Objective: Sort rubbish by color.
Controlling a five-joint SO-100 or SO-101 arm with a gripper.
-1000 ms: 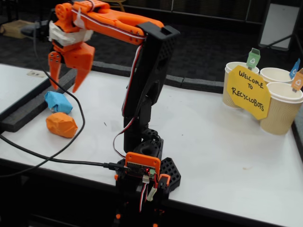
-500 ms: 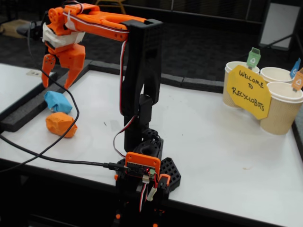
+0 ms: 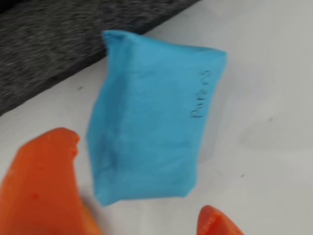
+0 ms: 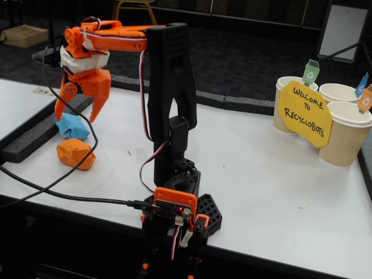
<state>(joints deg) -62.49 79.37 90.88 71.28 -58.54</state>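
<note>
Beside blue wad (image 4: 71,126): orange wad (image 4: 75,153), black foam strip (image 4: 32,135).

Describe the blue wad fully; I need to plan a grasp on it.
The blue wad is light blue crumpled paper, pillow-like in the wrist view, with faint scribbled writing on its top. It lies on the white table near the dark foam strip, with the orange wad right beside it, perhaps touching. The gripper hangs above it, open, not gripping it.
</note>
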